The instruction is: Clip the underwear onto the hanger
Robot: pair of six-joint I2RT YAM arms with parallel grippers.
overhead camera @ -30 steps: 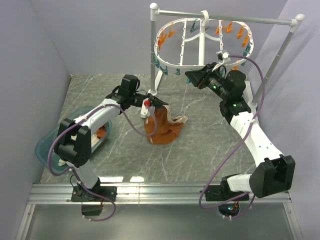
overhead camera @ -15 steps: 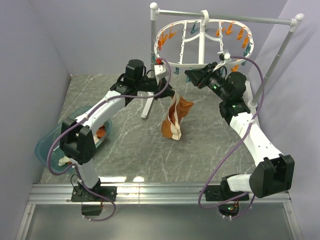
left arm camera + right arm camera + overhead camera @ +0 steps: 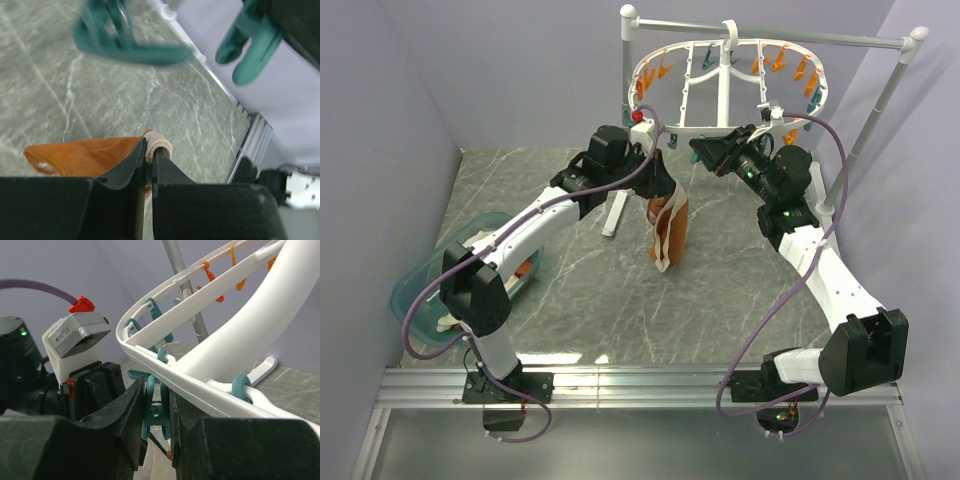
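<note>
Nearest me, by the near left corner of the table point(image 3: 740, 290), sat a teal plastic tub point(image 3: 402, 292) with some pale and orange cloth in it. The left arm rose past it from its base at the near edge. It stretched in a long diagonal toward the middle of the far edge, with the elbow low over the tub and the wrist raised high.

The left gripper point(image 3: 660, 190) was clamped tight on the underwear point(image 3: 669, 225), with no gap between its fingers. The wrist view showed them pinching the cream trim at one edge of the orange fabric. The briefs hung straight down from that pinch, clear of the table. Their long axis stood vertical, the orange body bunched into a narrow strip and a cream band running down its length to the bottom end. They hung above the middle of the table, somewhat toward the far edge.

The right arm climbed from the near right corner and bent at the elbow near the right edge. Its forearm angled back toward the centre, its wrist level with the rack's lower rim. The right gripper point(image 3: 701, 151) pointed left. Its fingers were closed on a teal clothespin point(image 3: 156, 412) that hung from the near rim of the hanger point(image 3: 722, 95).

That white oval rack, ringed with teal and orange pins, hung by its hook from the pole stand point(image 3: 800, 40) along the far edge. The underwear hung just below and left of the held pin, not touching it.
</note>
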